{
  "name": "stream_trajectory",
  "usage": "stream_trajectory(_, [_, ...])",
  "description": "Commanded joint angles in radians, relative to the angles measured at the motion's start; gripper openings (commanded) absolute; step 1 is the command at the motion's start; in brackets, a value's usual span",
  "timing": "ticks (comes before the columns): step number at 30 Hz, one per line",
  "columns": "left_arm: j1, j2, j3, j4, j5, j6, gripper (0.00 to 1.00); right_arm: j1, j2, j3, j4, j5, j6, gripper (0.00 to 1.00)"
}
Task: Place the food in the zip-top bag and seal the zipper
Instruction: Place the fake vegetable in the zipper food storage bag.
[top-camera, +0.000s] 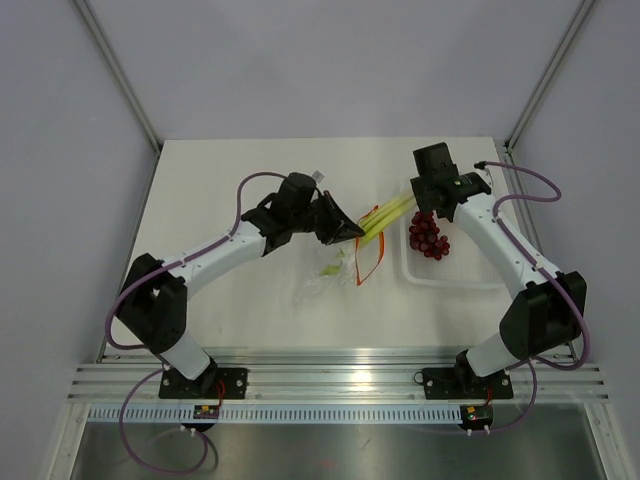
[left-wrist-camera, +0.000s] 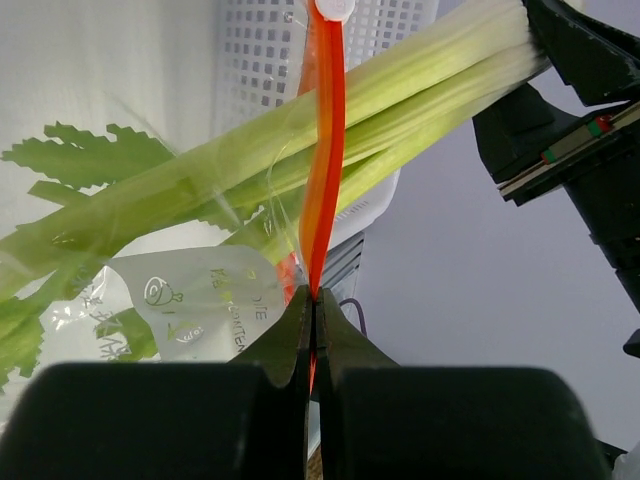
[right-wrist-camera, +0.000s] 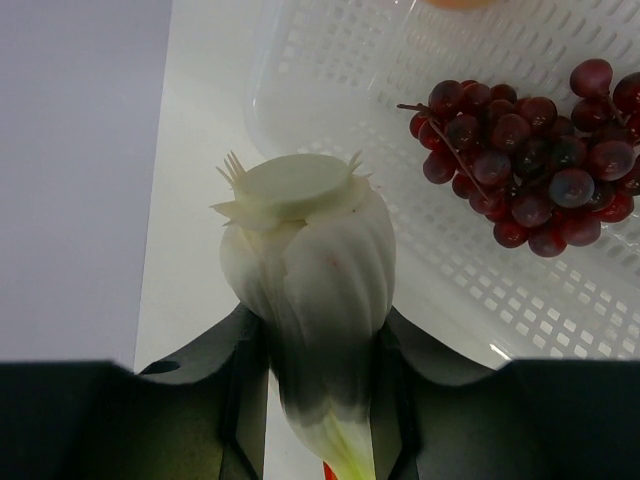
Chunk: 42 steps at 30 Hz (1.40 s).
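Note:
The zip-top bag (top-camera: 325, 280) lies crinkled at mid-table. My left gripper (top-camera: 347, 231) is shut on its orange-red zipper (left-wrist-camera: 322, 150), lifting that edge so the strip runs upright from the jaws (left-wrist-camera: 313, 300). Pale-green vegetable stalks (top-camera: 385, 220) pass slantwise through the bag's mouth, and their leafy ends (left-wrist-camera: 80, 160) lie inside the clear plastic (left-wrist-camera: 190, 300). My right gripper (top-camera: 428, 188) is shut on the white root end of the stalks (right-wrist-camera: 315, 250). Dark red grapes (right-wrist-camera: 520, 160) lie in the tray. An orange sliver of the peach-like fruit (right-wrist-camera: 460, 3) shows at the top edge.
A rigid clear perforated tray (top-camera: 455, 278) sits at the right of the table under my right arm and holds the grapes (top-camera: 430, 236). The tray's wall (left-wrist-camera: 270, 60) stands right behind the lifted zipper. Grey walls enclose the table.

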Motion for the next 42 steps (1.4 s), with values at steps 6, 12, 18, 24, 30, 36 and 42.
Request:
stream_trajectory(6, [-0.007, 0.044, 0.137, -0.009, -0.021, 0.046, 0.0, 0.002, -0.05, -0.003, 0.038, 0.018, -0.042, 0.0])
stream_trajectory(12, [-0.007, 0.09, 0.194, -0.01, -0.009, 0.049, 0.0, 0.003, -0.044, -0.015, 0.085, -0.008, -0.146, 0.0])
stream_trajectory(18, [-0.01, 0.106, 0.184, 0.046, 0.015, 0.025, 0.0, 0.003, -0.041, -0.08, 0.19, -0.124, -0.239, 0.0])
stream_trajectory(24, [-0.01, 0.127, 0.18, 0.052, 0.012, 0.028, 0.0, 0.028, -0.122, -0.137, 0.245, -0.125, -0.313, 0.0])
stream_trajectory(30, [-0.015, 0.162, 0.206, 0.072, 0.016, 0.011, 0.0, 0.061, -0.171, -0.124, 0.211, -0.097, -0.347, 0.0])
stream_trajectory(36, [-0.016, 0.164, 0.215, 0.099, 0.013, -0.014, 0.0, 0.118, -0.188, -0.124, 0.207, -0.043, -0.376, 0.0])
stream_trajectory(42, [-0.016, 0.129, 0.233, 0.172, 0.015, -0.05, 0.0, 0.156, -0.142, -0.161, 0.199, -0.036, -0.373, 0.0])
